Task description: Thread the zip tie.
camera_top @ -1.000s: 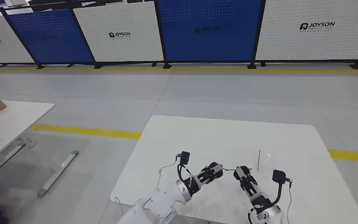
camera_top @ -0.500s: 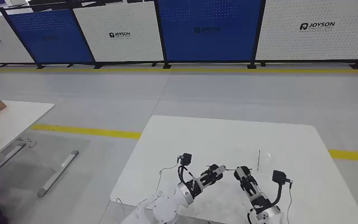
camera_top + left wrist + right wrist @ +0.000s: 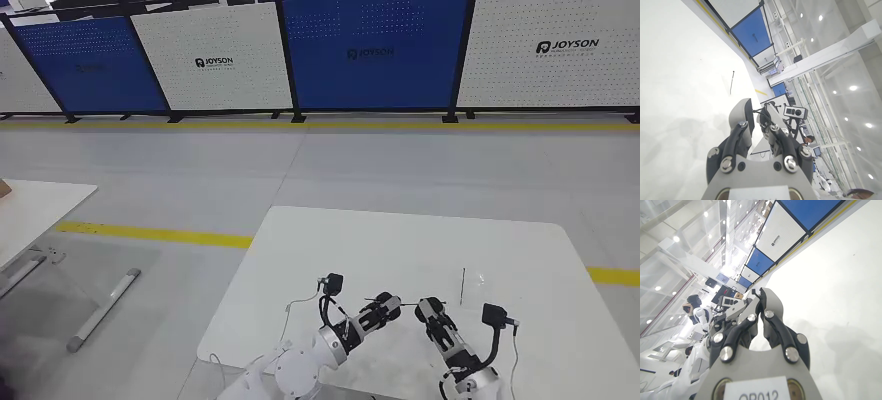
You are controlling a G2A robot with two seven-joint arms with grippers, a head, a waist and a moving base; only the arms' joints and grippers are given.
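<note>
A thin black zip tie [image 3: 406, 301] hangs in the air between my two grippers, near the white table's [image 3: 400, 240] front edge. My right gripper [image 3: 759, 298] is shut on it, and the tie's small black head [image 3: 753, 292] sticks out past the fingertips. My left gripper [image 3: 759, 112] faces it from the other side with its fingers a little apart. The strap's [image 3: 758, 109] free end sticks out between the left fingers on the far side. In the top view the left gripper [image 3: 390, 305] and right gripper [image 3: 423, 307] nearly meet tip to tip.
A second black zip tie [image 3: 462, 283] lies flat on the table beyond the right gripper, also seen as a loose tie [image 3: 732, 81] in the left wrist view. The table's front edge is close below both arms.
The right arm has shifted slightly toward the left gripper. The left arm's elbow has dropped a little; the grippers stay tip to tip.
</note>
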